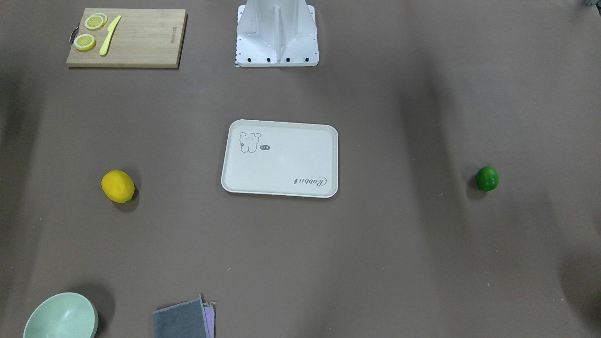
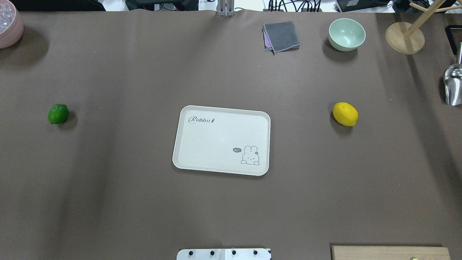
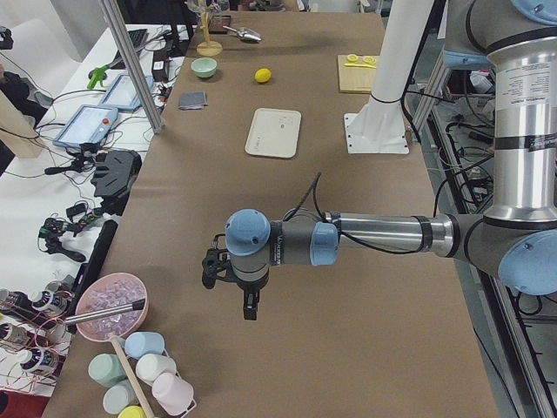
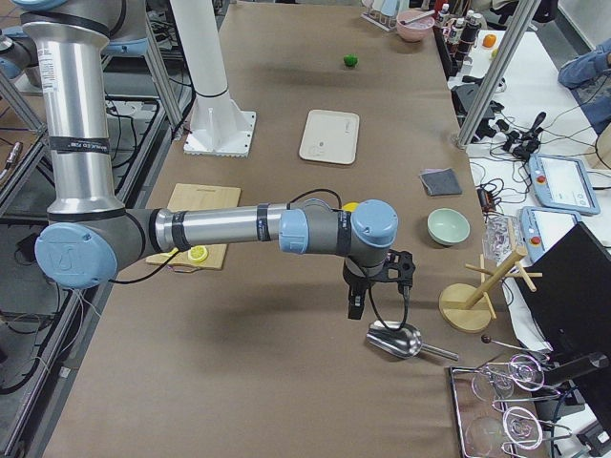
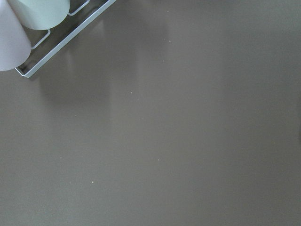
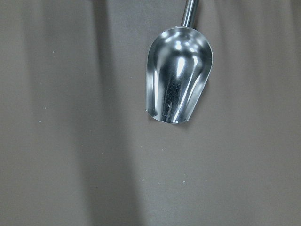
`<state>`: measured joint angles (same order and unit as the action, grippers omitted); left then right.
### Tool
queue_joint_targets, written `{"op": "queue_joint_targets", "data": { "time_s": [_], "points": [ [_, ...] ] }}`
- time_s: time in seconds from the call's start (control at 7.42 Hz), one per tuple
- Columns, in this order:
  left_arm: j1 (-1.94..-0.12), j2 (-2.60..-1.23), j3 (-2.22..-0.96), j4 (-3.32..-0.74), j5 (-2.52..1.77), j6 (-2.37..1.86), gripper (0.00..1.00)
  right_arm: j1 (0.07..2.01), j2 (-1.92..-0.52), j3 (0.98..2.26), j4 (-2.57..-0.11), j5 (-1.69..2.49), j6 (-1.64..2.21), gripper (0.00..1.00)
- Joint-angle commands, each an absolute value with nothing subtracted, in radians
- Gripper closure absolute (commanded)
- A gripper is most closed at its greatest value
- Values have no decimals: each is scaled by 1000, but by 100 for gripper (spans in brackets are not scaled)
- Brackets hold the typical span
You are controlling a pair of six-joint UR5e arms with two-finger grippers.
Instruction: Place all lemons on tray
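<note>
The off-white tray (image 1: 281, 164) lies bare at the table's middle, and also shows in the overhead view (image 2: 216, 139). The yellow lemon (image 2: 345, 114) lies on the table to the tray's right in the overhead view (image 1: 118, 186). The green lemon (image 2: 58, 113) lies far to the tray's left (image 1: 487, 178). My left gripper (image 3: 248, 309) hangs over bare table near the left end, far from both lemons. My right gripper (image 4: 355, 307) hangs over the right end beside a metal scoop. Both show only in the side views, so I cannot tell if they are open or shut.
A wooden cutting board (image 1: 141, 40) with lemon slices and a yellow knife lies near the robot's base (image 1: 277, 42). A green bowl (image 2: 346, 34), grey cloth (image 2: 281, 36), wooden stand (image 2: 404, 38) and metal scoop (image 6: 178, 75) lie far right. A pink bowl (image 2: 9, 23) and cups (image 5: 28, 19) stand at the left end.
</note>
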<state>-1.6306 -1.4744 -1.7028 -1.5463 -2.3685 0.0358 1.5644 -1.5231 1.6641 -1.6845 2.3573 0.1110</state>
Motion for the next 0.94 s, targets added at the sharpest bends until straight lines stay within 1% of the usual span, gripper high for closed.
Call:
{"op": "queue_joint_targets", "data": {
  "time_s": [0.0, 0.4, 0.54, 0.81],
  "points": [
    [-1631, -1474, -1704, -1546, -2368, 35, 2, 1481, -1517, 1731, -1684, 2361, 204, 0],
    [-1629, -1476, -1701, -1542, -2368, 35, 2, 1338, -1488, 1792, -1681, 2361, 277, 0],
    [-1617, -1492, -1689, -1543, -2368, 19, 3, 1288, -1452, 1792, -1677, 2359, 306, 0],
    [-1475, -1599, -1687, -1548, -2372, -233, 3, 1200, -1388, 1781, -1678, 2350, 311, 0]
  ]
}}
